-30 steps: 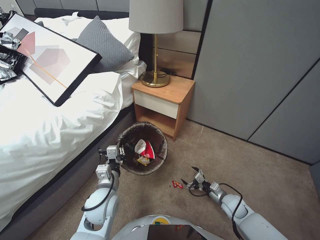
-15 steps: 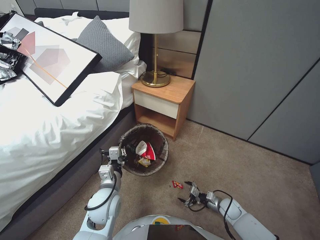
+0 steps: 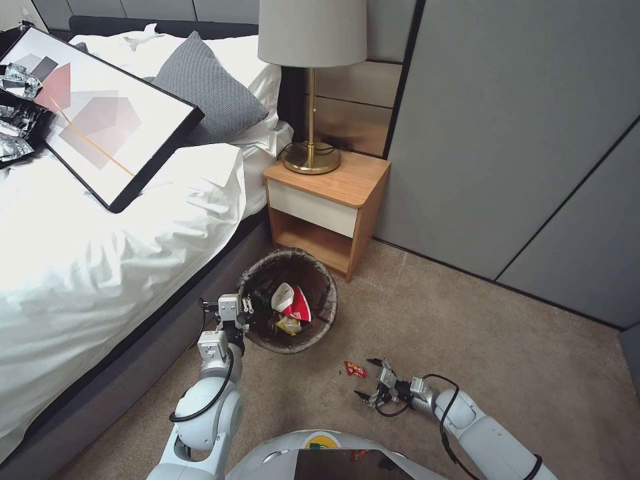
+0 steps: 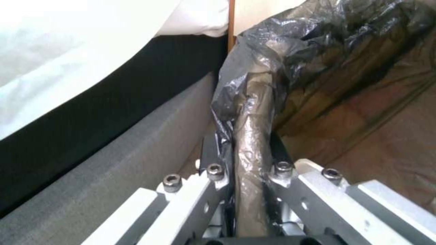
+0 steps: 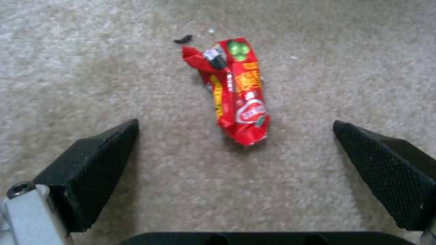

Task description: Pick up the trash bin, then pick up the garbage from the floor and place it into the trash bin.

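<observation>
The trash bin (image 3: 331, 301), lined with a dark bag, is held by its rim in my left gripper, beside the bed and in front of the nightstand. It holds a red-and-white wrapper (image 3: 294, 301) and a yellow one (image 3: 288, 324). My left gripper (image 3: 241, 308) is shut on the bin's near-left rim; the left wrist view shows its fingers (image 4: 213, 172) clamping the bag-covered rim (image 4: 254, 112). A small red snack wrapper (image 3: 355, 369), the garbage, lies on the carpet. My right gripper (image 3: 367, 379) hangs open just to the right of it, low over the floor. In the right wrist view the garbage (image 5: 238, 92) lies just ahead of the right gripper (image 5: 236, 124), centred on the gap between its fingers (image 5: 91, 163).
A bed (image 3: 100, 267) with white sheets and a framed picture (image 3: 100, 120) runs along the left. A wooden nightstand (image 3: 327, 200) with a lamp (image 3: 311, 100) stands behind the bin. Grey wall panels (image 3: 507, 147) close off the right. Open carpet lies to the right of the wrapper.
My right gripper has dropped toward the floor and drawn back toward me, still open, ending just to the right of the red wrapper. My left gripper and the bin have shifted only slightly.
</observation>
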Controlling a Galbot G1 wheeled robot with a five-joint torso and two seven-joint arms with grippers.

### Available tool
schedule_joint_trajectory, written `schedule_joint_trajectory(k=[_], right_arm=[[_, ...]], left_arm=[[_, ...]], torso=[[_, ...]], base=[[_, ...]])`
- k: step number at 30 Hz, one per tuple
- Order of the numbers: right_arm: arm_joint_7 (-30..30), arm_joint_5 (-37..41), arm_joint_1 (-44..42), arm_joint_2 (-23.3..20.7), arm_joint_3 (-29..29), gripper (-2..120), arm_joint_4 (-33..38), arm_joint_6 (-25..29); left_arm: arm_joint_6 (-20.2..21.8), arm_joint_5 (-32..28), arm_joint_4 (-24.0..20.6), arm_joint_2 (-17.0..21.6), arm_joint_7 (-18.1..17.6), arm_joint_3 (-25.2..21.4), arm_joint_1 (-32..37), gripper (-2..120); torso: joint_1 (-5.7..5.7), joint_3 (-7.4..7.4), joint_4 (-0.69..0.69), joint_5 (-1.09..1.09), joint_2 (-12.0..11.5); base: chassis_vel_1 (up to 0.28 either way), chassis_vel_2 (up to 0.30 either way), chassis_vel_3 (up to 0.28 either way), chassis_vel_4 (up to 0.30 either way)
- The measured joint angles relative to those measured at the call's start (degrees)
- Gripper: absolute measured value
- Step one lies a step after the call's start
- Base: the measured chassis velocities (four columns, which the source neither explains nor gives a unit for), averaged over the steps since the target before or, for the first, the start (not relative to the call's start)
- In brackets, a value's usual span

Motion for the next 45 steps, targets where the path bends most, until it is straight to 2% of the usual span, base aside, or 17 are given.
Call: schedule_joint_trajectory(k=[15, 19, 28, 32, 33, 36, 37, 38, 40, 41, 42, 44, 45], right_arm=[[1.0, 0.6, 1.1, 0.0, -0.3, 100, -0.2, 0.1], [1.0, 0.7, 1.3, 0.1, -0.5, 92, -0.2, 0.3], [1.5, 0.7, 2.1, 0.1, -1.7, 86, -0.1, 0.3], [1.7, 0.6, 2.3, 0.2, -2.1, 71, -0.4, 0.4], [1.7, 0.6, 2.3, 0.2, -2.1, 71, -0.4, 0.4], [1.6, 0.6, 2.5, 0.5, -2.2, 58, -0.8, 1.0], [1.6, 0.6, 2.5, 0.5, -2.2, 58, -0.8, 1.0], [1.3, 0.5, 2.7, 0.5, -2.2, 51, -1.1, 1.1], [1.2, 0.5, 2.7, 0.6, -2.2, 43, -1.2, 1.2], [1.2, 0.5, 2.7, 0.6, -2.2, 43, -1.2, 1.2], [1.1, 0.5, 2.8, 0.7, -2.2, 35, -1.5, 1.4], [1.0, 0.6, 2.9, 0.8, -2.2, 32, -1.7, 1.5], [0.9, 0.5, 2.8, 1.0, -2.2, 25, -2.0, 1.6]], left_arm=[[-0.2, 0.3, 0.3, -0.1, 0.0, 0.2, 0.1, 3], [-0.2, 0.4, 0.3, -0.1, 0.0, 0.3, 0.1, 3], [-0.3, 0.6, 0.5, -0.2, 0.0, 0.6, 0.1, 3], [-0.3, 0.6, 0.6, -0.2, -0.1, 0.6, 0.0, 3], [-0.3, 0.6, 0.6, -0.2, -0.1, 0.6, 0.0, 3], [-0.3, 0.6, 0.7, -0.2, -0.1, 0.6, 0.0, 3], [-0.3, 0.6, 0.7, -0.2, -0.1, 0.6, 0.0, 3], [-0.3, 0.6, 0.7, -0.2, -0.1, 0.6, -0.1, 3], [-0.3, 0.6, 0.8, -0.2, -0.1, 0.6, -0.1, 3], [-0.3, 0.6, 0.8, -0.2, -0.1, 0.6, -0.1, 3], [-0.3, 0.6, 0.8, -0.3, -0.1, 0.6, -0.1, 3], [-0.3, 0.6, 0.9, -0.3, -0.2, 0.6, -0.1, 3], [-0.3, 0.6, 0.9, -0.3, -0.2, 0.6, -0.3, 3]], torso=[[0.00, 0.00, -0.01, -0.01, 0.0], [0.00, 0.00, -0.01, 0.00, 0.0], [0.00, 0.00, -0.01, -0.01, 0.0], [0.00, 0.00, -0.01, -0.01, 0.0], [0.00, 0.00, -0.01, -0.01, 0.0], [0.00, 0.00, -0.02, 0.00, 0.0], [0.00, 0.00, -0.02, 0.00, 0.0], [0.00, 0.00, -0.01, -0.01, 0.0], [0.00, 0.00, -0.01, -0.01, 0.0], [0.00, 0.00, -0.01, -0.01, 0.0], [0.00, 0.00, 0.00, -0.01, 0.0], [0.00, 0.00, -0.01, 0.00, 0.0], [0.00, 0.00, -0.01, 0.00, 0.0]], base=[[0.000, 0.000, 0.000, 0.000], [0.000, 0.000, 0.000, 0.000], [0.000, 0.000, 0.000, 0.000], [0.000, 0.000, 0.000, 0.000], [0.000, 0.000, 0.000, 0.000], [0.000, 0.000, 0.000, 0.000], [0.000, 0.000, 0.000, 0.000], [0.000, 0.000, 0.000, 0.000], [0.000, 0.000, 0.000, 0.000], [0.000, 0.000, 0.000, 0.000], [0.000, 0.000, 0.000, 0.000], [0.000, 0.000, 0.000, 0.000], [0.000, 0.000, 0.000, 0.000]])
